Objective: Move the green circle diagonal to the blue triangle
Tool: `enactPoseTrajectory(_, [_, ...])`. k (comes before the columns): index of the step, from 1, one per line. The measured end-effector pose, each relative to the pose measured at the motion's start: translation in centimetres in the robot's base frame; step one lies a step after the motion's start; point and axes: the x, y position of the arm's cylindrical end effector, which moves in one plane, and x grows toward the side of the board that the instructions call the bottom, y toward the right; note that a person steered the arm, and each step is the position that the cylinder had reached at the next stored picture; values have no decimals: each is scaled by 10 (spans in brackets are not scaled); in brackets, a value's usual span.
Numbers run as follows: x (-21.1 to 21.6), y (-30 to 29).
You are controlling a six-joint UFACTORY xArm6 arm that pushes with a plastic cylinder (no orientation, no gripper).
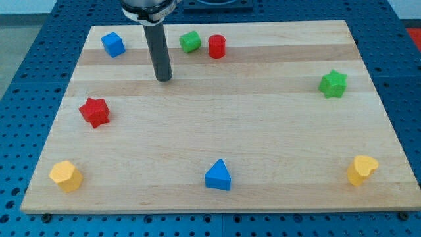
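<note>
my tip bare rod, holds nothing | green circle just up-right, apart | blue triangle far below-right

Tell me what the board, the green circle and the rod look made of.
Board: pale wood, visible grain and plank seams, matte. Green circle: likely painted wood or plastic, even colour, soft sheen. Rod ending in my tip, left of the circle: dark, smooth, probably metal or plastic.

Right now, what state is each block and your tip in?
My tip: on the board, left of and below the green circle, touching nothing.
Green circle: on its side, beside the red cylinder, apart.
Blue triangle: alone at the view's bottom.
Green star: alone, right.
</note>
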Motion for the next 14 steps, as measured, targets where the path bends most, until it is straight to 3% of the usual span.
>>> enactPoseTrajectory(1, [-38,-21])
enactPoseTrajectory(3, [-156,-32])
enactPoseTrajectory(4, [-158,9])
enactPoseTrajectory(7, [-158,42])
enactPoseTrajectory(14, [-108,41])
